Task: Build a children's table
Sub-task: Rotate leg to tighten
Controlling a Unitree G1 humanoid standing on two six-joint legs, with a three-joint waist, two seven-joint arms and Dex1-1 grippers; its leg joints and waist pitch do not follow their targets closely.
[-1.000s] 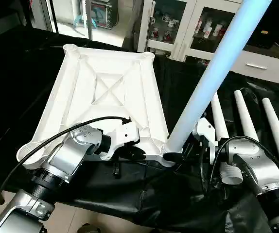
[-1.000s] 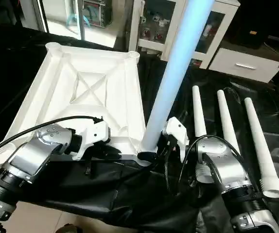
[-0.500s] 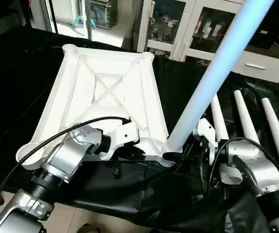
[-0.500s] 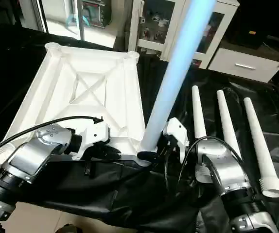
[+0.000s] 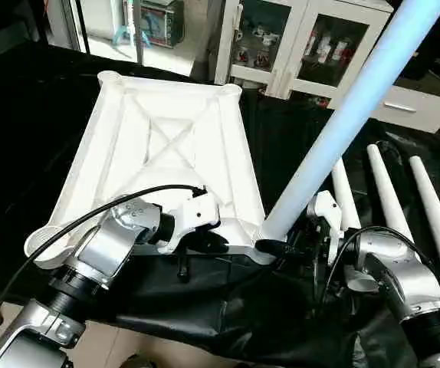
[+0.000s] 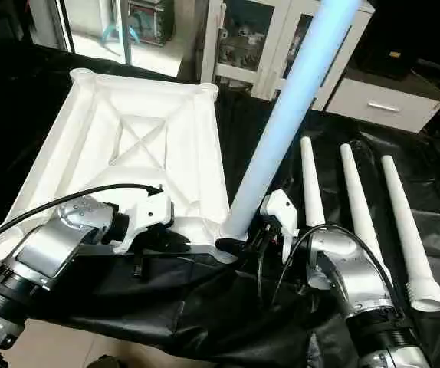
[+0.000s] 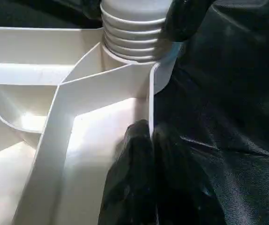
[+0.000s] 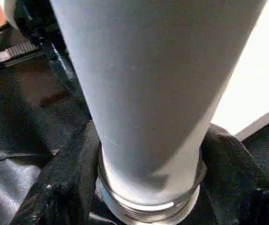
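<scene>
Nearest to me, my left gripper [image 5: 214,242] is pinched closed on the near rim of the tabletop [image 5: 166,146], the 2 black fingers [image 7: 139,187] clamping the thin wall just left of the near right corner socket [image 5: 264,247], so it steadies the piece against turning. Just right of that, my right gripper [image 5: 293,247] has its jaws spread around the thick threaded base of the leg [image 5: 343,123], 1 black finger on each side of it, right where it enters that socket; from the wrist view I judge it a grip on the leg. The relation that matters now: the leg's base sits directly between the right fingers, with the socket immediately under it, and the right arm is the nearer one for any twisting. The leg's long axis rises from the socket and leans up, away and to the right, not square to the tabletop, so I would judge it needs straightening as it seats. The ribbed threads [image 7: 133,35] are partly exposed above the socket, so I take it as not fully home. The tabletop lies underside up on the black-draped work table [image 5: 21,138], stretching away to the far left. To the right, 3 spare legs [image 6: 358,207] lie side by side, thin ends pointing far.
</scene>
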